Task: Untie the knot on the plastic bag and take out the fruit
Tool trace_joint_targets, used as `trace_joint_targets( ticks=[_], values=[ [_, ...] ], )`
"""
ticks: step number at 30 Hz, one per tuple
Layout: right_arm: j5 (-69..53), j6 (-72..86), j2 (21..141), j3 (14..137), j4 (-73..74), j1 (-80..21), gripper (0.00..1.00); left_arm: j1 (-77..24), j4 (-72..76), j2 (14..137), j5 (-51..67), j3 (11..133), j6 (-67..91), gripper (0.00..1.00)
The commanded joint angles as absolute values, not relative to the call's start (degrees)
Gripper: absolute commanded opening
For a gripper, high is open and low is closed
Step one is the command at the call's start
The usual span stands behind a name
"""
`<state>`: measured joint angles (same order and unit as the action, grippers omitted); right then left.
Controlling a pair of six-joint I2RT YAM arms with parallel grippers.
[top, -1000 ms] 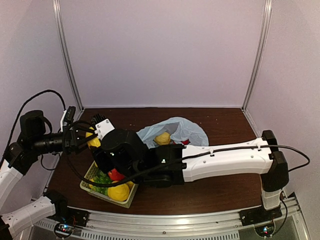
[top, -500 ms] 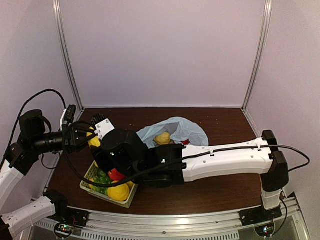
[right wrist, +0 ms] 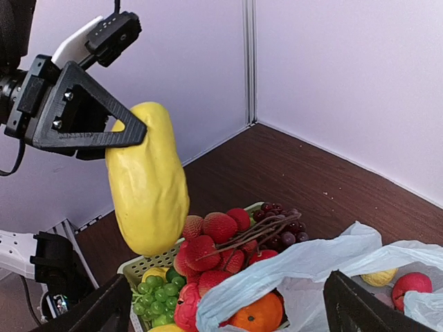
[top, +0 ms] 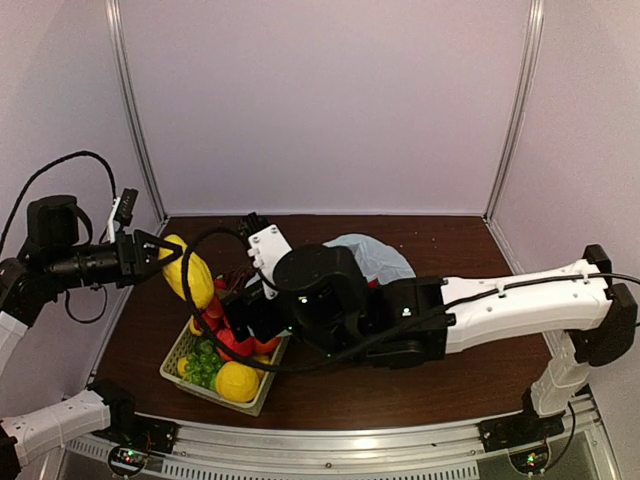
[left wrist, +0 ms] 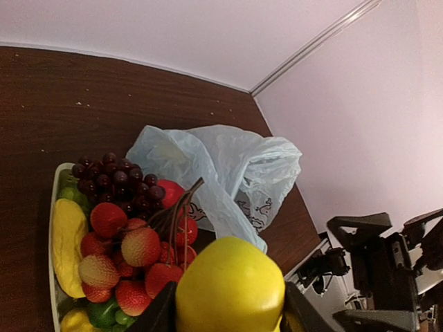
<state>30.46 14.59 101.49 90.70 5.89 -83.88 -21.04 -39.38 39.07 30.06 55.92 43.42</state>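
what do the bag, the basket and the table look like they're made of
The bag: thin pale blue plastic film, see-through and crinkled. The basket: probably moulded plastic, pale, with a lattice wall. The table: dark brown, matt, wood grain look; real wood or laminate, cannot tell.

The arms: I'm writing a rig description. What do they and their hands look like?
White shells, black joints on both. A thin black cable runs along the right arm; a looping black cable hangs off the left arm. The left hand has black triangular open-frame fingers; those of the right hand are black too.
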Motion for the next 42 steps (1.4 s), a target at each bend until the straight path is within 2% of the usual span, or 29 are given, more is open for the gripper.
trace_joint_targets(
  ticks=[1, 9, 21, 25, 33, 42],
  values=[
    [35.79, 16.41, 93.15, 83.99, 6.45, -83.04, 0.98, -20.83, -56.22, 41.02, 18.97, 62.48, 32.48, 0.33],
    [37.6, 17.79, 80.02, 70.32, 5.95, -77.53, 0.98, -20.83, -69.95, 43.58, 6.42, 66.04, 27.81, 0.35],
    [35.91, 20.26, 65.22, 56.14, 5.68, -69.32, 0.98, -21.11, -67.9, 51.9, 1.52, 59.78, 29.48, 0.31],
    [35.25, 20.85, 62.3, 53.52, 6.01, -67.61, 0.98, -23.24, -66.27, 53.66, 0.93, 57.16, 31.59, 0.31],
    [33.95, 21.0, 58.8, 50.93, 6.76, -64.47, 0.99, -33.71, -63.84, 59.6, -5.0, 56.57, 35.73, 0.33],
    [33.23, 21.9, 56.78, 49.06, 6.38, -63.38, 0.99, -34.45, -64.07, 60.71, -8.18, 55.66, 37.13, 0.35]
  ],
)
